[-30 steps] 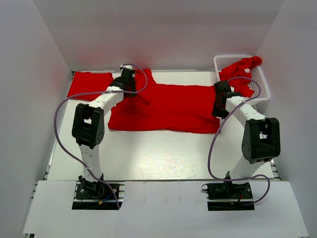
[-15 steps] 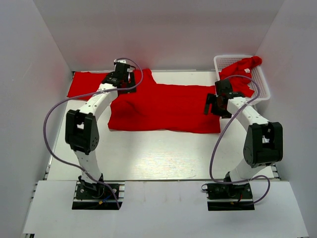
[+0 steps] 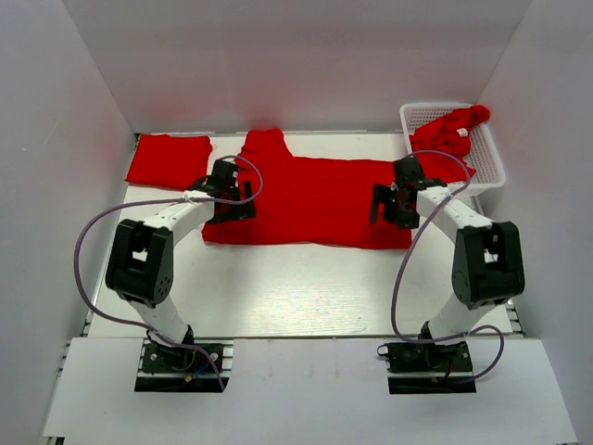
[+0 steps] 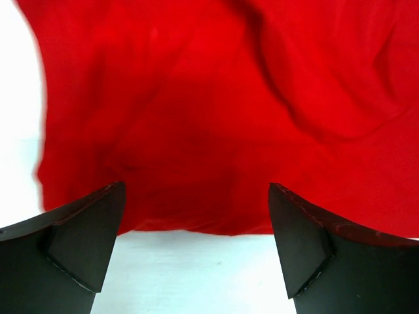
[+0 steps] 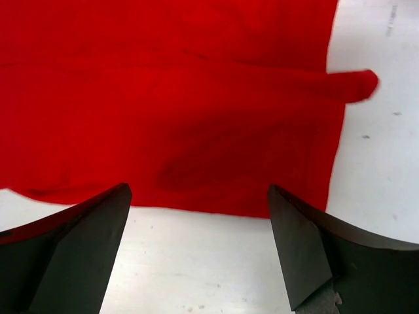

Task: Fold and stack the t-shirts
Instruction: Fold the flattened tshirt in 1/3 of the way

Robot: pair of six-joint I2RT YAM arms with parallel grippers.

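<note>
1. Over the last second I've drawn both arms back toward me. My left gripper (image 4: 196, 193) came off the far sleeve, my right gripper (image 5: 198, 193) slid inward, and both sets of jaws went from half-closed to wide, holding nothing.
2. The spread t-shirt (image 3: 310, 199) lies flat on the table (image 3: 278, 287) under both grippers, its near hem crossing between each pair of fingers. I judge they are positioned to pinch that hem for the next fold.
3. Count:
   - one spread t-shirt
   - one folded t-shirt (image 3: 167, 159), beyond and outboard of the left gripper, probably starting the stack
   - one basket (image 3: 494, 158) beyond the right gripper, holding a red bundle (image 3: 449, 134); I cannot tell how many shirts are in it
</note>
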